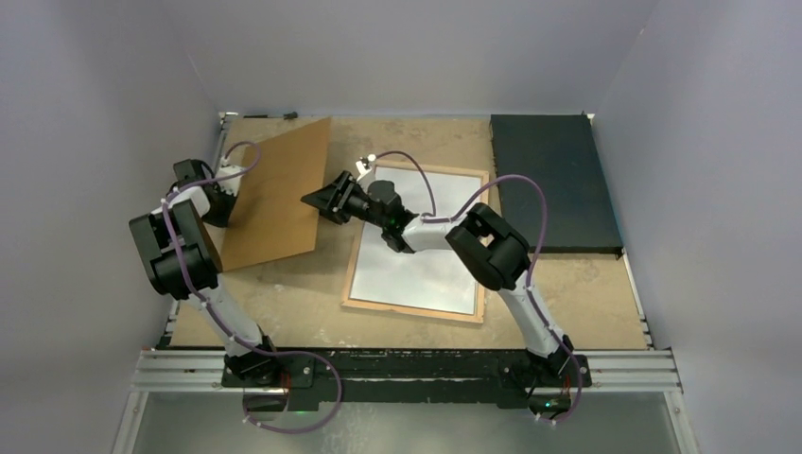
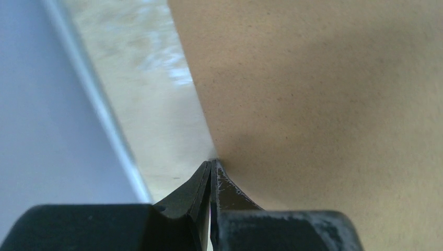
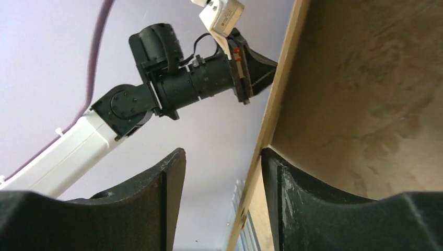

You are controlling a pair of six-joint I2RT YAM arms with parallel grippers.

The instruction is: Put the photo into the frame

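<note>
The frame (image 1: 478,244) lies flat on the table, its light wood edge around a plain white-grey inside. No dark photo shows in any view. My left gripper (image 1: 225,197) is shut on nothing at the left edge of the plain brown backing board (image 1: 279,194), which is tilted up off the table on its right side. The left wrist view shows its tips (image 2: 211,163) closed on each other beside the board's edge. My right gripper (image 1: 317,200) is open at the board's right edge. In the right wrist view (image 3: 222,157) the board's edge (image 3: 279,78) stands between the jaws, next to the right finger.
A black rectangular mat (image 1: 553,180) lies at the back right, beside the frame. The left arm's wrist (image 3: 198,83) shows across the board in the right wrist view. Grey walls close the table on three sides.
</note>
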